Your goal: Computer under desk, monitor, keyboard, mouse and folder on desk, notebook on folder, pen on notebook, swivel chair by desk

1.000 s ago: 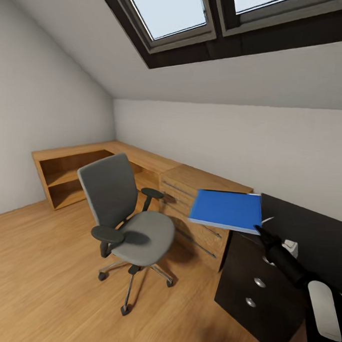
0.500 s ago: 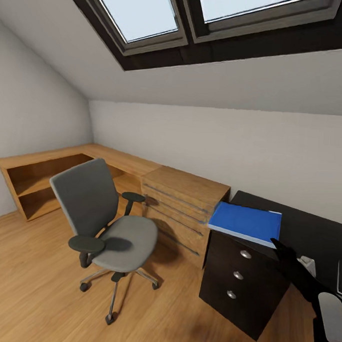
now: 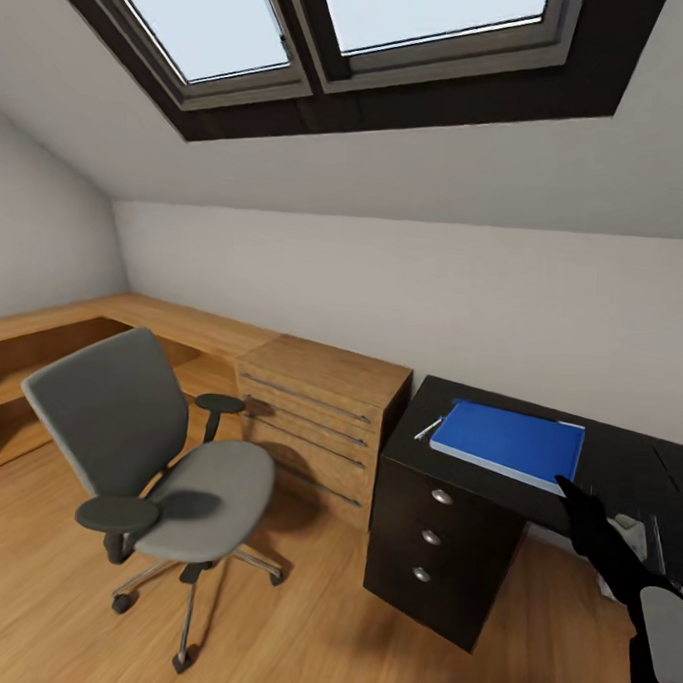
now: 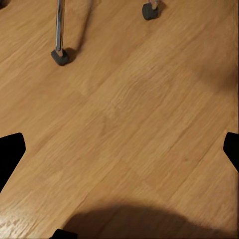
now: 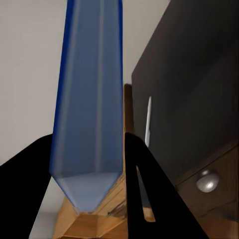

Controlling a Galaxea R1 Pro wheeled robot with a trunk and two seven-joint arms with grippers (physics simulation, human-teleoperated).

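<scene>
Right pincer [image 3: 566, 485] clenched on blue folder [image 3: 507, 443] above black worktop [image 3: 626, 462]. Beside worktop: wood cabinet [image 3: 318, 412], then swivel chair [image 3: 146, 447]. Left pincer [image 4: 119, 149] spread wide over floor [image 4: 129, 109].

- The desk [image 3: 494, 490] runs off the head view's right edge.
- The swivel chair [image 3: 145, 461] base is partly hidden under its seat.
- The folder [image 5: 89, 99] is cropped at the right wrist frame's top.

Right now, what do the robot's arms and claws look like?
The right arm is black and round like a tube, getting thinner toward the gripper, with a smooth white shell part nearer the body. The right gripper has two flat black fingers with pointed tips. The left gripper's fingers are plain black too. No cables or markings show.
</scene>
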